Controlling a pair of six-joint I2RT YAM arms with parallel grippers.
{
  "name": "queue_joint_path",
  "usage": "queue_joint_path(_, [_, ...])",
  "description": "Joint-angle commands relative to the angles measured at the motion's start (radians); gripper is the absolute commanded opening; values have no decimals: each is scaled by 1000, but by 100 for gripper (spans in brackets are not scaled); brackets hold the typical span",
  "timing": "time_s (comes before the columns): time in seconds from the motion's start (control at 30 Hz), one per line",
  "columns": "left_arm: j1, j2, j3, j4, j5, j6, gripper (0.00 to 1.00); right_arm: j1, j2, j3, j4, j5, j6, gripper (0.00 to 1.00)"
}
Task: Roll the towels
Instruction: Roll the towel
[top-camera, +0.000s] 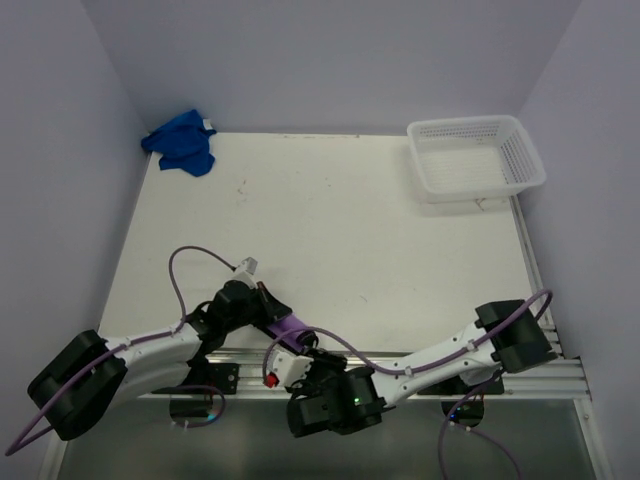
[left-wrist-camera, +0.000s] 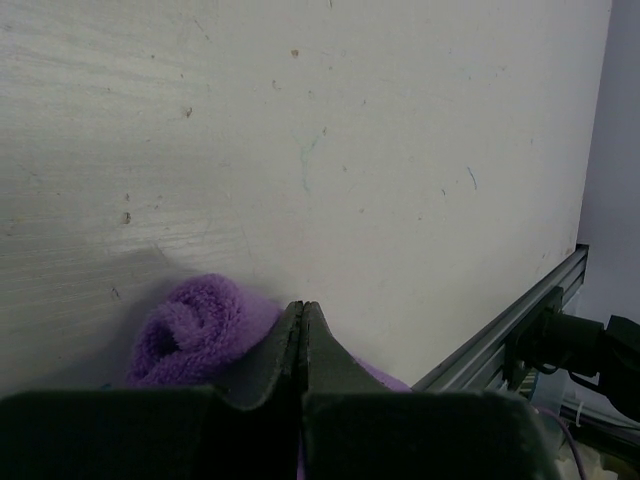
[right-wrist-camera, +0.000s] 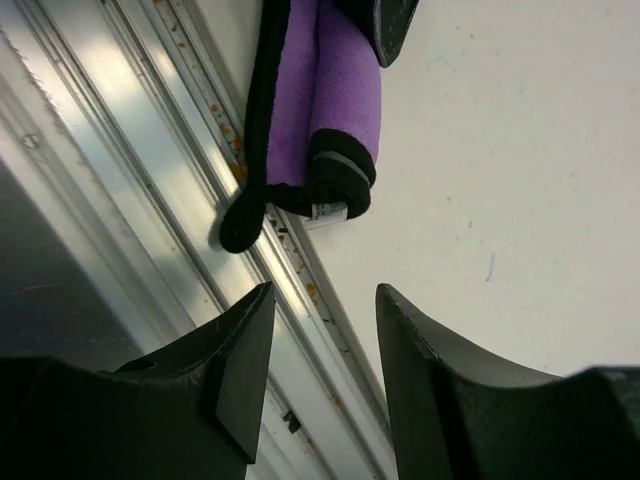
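The purple towel (right-wrist-camera: 330, 100), black-edged with a small white label, lies rolled lengthwise along the table's near edge, one black corner drooping onto the rail. Its fuzzy rolled end (left-wrist-camera: 190, 330) shows just left of my left gripper (left-wrist-camera: 302, 310), whose fingers are pressed together over the cloth, purple showing on both sides. From above, the left gripper (top-camera: 262, 300) sits at the towel's (top-camera: 290, 328) far end. My right gripper (right-wrist-camera: 325, 290) is open and empty a short way off the towel's labelled end; from above it (top-camera: 292, 350) is by the rail. The blue towel (top-camera: 180, 143) lies crumpled in the far left corner.
A white mesh basket (top-camera: 520, 150) stands at the back right corner. An aluminium rail (right-wrist-camera: 150, 170) runs along the table's near edge under the right gripper. Purple-grey walls close in the table on the left, back and right.
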Motion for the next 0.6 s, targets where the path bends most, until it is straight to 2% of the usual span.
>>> queue_joint_path(0.0, [1, 9, -106, -73, -70, 11, 0, -31, -128, -50, 94, -77, 84, 49])
queue_joint_path(0.1, [1, 9, -101, -73, -70, 15, 0, -118, -246, -151, 172, -180, 115, 43])
queue_joint_path(0.13, [1, 10, -100, -76, -70, 18, 0, -152, -280, -180, 245, -221, 121, 42])
queue_joint_path(0.17, [1, 10, -99, -76, -70, 20, 0, -189, -318, -204, 282, -319, 131, 42])
queue_joint_path(0.23, [1, 5, -99, -82, -72, 21, 0, -302, -397, -266, 377, -419, 139, 41])
queue_joint_path(0.3, [0, -4, -110, -82, -70, 18, 0, -414, -420, -277, 398, -543, 164, 42])
queue_joint_path(0.33, [0, -10, -113, -79, -70, 17, 0, -444, -429, -278, 423, -579, 171, 44])
queue_joint_path(0.37, [0, -25, -124, -76, -70, 12, 0, -508, -428, -278, 428, -608, 200, 53])
queue_joint_path(0.4, [-2, -31, -129, -74, -70, 12, 0, -542, -419, -274, 434, -687, 216, 55])
queue_joint_path(0.57, [-3, -64, -144, -73, -70, 14, 0, -708, -305, -307, 563, -902, 332, 59])
